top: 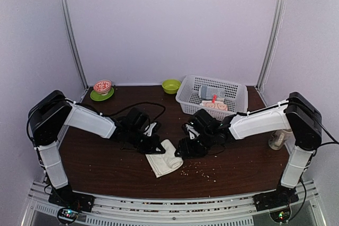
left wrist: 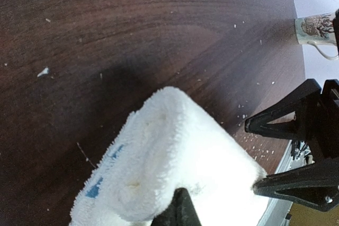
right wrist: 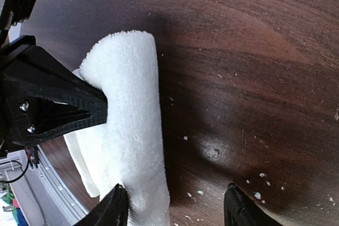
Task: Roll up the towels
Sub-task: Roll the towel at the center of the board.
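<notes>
A plain cream-white towel [top: 167, 158] with a small blue mark lies partly rolled on the dark table between the two arms. My left gripper [top: 153, 145] is shut on the towel's rolled end [left wrist: 169, 152], with only its dark tip [left wrist: 180, 207] showing under the cloth. My right gripper [top: 185, 149] stands open over the roll's other end [right wrist: 130, 120]. Its left finger [right wrist: 112, 210] touches the cloth and its right finger [right wrist: 238, 207] hangs over bare wood. A cream towel with orange-pink faces [top: 216, 106] lies in the white basket [top: 235, 92].
A grey-blue rolled towel [top: 212, 92] also sits in the basket. At the back are a green bowl [top: 171, 86] and a red patterned bowl on a green plate [top: 102, 89]. A mug [top: 276, 138] stands at the right edge. Crumbs [top: 198, 170] dot the table.
</notes>
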`<state>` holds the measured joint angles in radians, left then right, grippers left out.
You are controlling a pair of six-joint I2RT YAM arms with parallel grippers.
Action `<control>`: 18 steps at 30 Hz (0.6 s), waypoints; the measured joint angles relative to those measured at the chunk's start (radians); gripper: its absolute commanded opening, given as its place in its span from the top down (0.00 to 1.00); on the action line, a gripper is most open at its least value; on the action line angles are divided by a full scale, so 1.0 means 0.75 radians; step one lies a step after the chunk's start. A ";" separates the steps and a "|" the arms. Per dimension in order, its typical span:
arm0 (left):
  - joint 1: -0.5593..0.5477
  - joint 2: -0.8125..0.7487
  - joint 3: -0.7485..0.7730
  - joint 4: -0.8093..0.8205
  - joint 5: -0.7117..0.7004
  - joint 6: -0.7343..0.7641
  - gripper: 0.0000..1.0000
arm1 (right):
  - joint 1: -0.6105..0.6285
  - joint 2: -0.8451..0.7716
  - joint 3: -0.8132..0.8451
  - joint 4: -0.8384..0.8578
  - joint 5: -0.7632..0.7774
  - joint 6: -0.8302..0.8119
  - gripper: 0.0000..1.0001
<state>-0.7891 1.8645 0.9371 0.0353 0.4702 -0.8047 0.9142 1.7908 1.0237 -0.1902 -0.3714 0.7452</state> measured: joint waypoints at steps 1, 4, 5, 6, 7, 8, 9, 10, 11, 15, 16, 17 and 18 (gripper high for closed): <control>0.000 0.000 -0.001 0.003 0.000 0.000 1.00 | -0.012 0.001 -0.007 0.018 -0.021 0.015 0.41; 0.000 0.000 -0.006 0.012 0.001 0.000 1.00 | -0.023 0.020 -0.010 0.103 -0.091 0.050 0.50; 0.000 0.000 -0.008 0.016 0.001 0.000 1.00 | -0.022 0.032 -0.010 0.132 -0.115 0.062 0.56; 0.000 0.000 -0.010 0.020 0.001 0.000 1.00 | -0.022 0.049 -0.010 0.167 -0.145 0.077 0.61; 0.000 0.000 -0.011 0.022 0.001 0.000 1.00 | -0.021 0.064 -0.010 0.190 -0.166 0.089 0.67; 0.000 0.000 -0.011 0.023 0.001 0.000 1.00 | -0.021 0.076 -0.010 0.205 -0.183 0.098 0.73; 0.000 0.000 -0.011 0.023 0.001 0.000 1.00 | -0.020 0.083 -0.009 0.211 -0.194 0.096 0.80; 0.000 0.000 -0.011 0.023 0.001 0.000 1.00 | -0.015 0.090 -0.006 0.210 -0.199 0.097 0.86; 0.000 0.000 -0.011 0.023 0.001 0.000 1.00 | -0.012 0.094 0.001 0.201 -0.198 0.087 0.92; 0.001 -0.001 -0.011 0.022 0.001 0.001 0.91 | 0.018 0.095 0.093 0.046 -0.114 0.001 1.00; 0.001 -0.003 -0.011 0.020 -0.001 0.004 0.87 | 0.036 0.095 0.133 -0.014 -0.068 -0.030 1.00; 0.001 -0.009 -0.013 0.017 0.002 0.006 0.85 | 0.056 0.096 0.173 -0.073 -0.016 -0.064 1.00; 0.001 -0.020 -0.015 0.006 0.000 0.009 0.83 | 0.071 0.096 0.206 -0.116 0.024 -0.089 1.00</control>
<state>-0.7883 1.8492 0.9260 0.0399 0.4702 -0.7979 0.9676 1.8629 1.1782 -0.2775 -0.3534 0.6785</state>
